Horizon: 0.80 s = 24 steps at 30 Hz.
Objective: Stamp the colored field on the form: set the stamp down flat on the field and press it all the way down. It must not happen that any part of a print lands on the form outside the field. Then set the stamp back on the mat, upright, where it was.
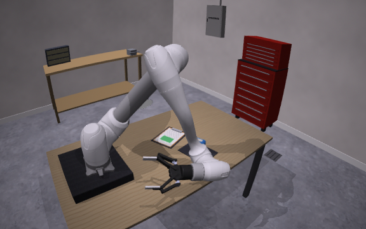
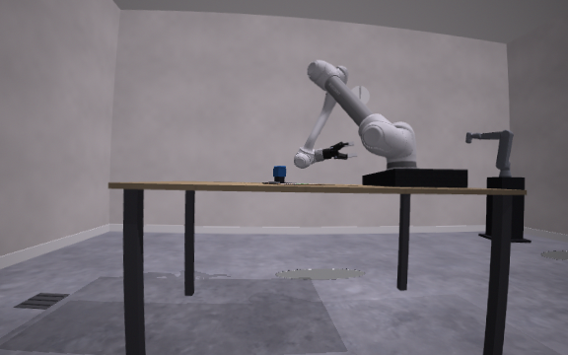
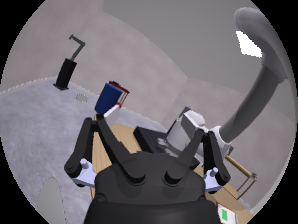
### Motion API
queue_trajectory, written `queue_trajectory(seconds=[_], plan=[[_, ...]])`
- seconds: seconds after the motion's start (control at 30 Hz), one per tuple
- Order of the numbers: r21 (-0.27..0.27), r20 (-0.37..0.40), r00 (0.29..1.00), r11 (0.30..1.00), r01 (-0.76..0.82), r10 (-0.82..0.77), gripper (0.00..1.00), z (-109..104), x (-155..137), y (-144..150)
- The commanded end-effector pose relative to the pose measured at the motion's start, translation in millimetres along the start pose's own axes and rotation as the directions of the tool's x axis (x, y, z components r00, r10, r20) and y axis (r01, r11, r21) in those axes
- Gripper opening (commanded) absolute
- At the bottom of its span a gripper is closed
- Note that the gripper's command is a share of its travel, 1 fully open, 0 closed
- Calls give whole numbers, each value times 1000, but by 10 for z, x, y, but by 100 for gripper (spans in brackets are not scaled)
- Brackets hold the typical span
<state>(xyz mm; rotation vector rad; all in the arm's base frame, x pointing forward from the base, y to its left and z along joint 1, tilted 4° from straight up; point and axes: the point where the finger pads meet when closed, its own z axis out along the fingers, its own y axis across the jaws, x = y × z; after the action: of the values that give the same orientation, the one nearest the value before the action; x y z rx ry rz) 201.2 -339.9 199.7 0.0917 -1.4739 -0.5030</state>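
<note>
On the left of the wooden table (image 1: pixel 234 133), the white arm's black base plate (image 1: pixel 72 178) sits bolted down, with the slatted tabletop running pale and grained beneath it. Just right of it hangs the gripper (image 1: pixel 148 173), its black linkage fingers spread to their widest and grasping nothing, the pale-tipped pads well above the wood and the claw lying level, aimed back toward the arm's own base. Farther right and toward the far side lies the form (image 1: pixel 170 136), a flat white sheet on a brown clipboard, its green field (image 1: pixel 166 138) a small solid rectangle. Right of that, a thin dark mat (image 1: pixel 213 152) carries the stamp (image 1: pixel 203 140) — a squat blue block, mostly hidden behind the forearm in the top view but plain in the side view (image 2: pixel 279 172), where it stands upright on a darker foot.

The coming move appears to turn on one fact: the stamp stands behind the claw, on the wrist's side, not in front of the open fingers. The arm would probably have to swing the hand round and tip it downward, since the stamp's long axis is vertical. The stamp looks rigid and blocky, likely an easy grip across flat sides.
</note>
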Motion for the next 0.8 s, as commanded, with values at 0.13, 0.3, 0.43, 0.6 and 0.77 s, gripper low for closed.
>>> queue_trajectory(seconds=[0.13,0.3,0.43,0.6,0.77], plan=[[0,0,1000,1000,0,0,100,0,1,0],[0,0,1000,1000,0,0,100,0,1,0],[0,0,1000,1000,0,0,100,0,1,0],[-1,4,1000,1000,-2,2,100,-9,-3,9],[-34,141,988,997,-66,70,100,-316,-129,303]])
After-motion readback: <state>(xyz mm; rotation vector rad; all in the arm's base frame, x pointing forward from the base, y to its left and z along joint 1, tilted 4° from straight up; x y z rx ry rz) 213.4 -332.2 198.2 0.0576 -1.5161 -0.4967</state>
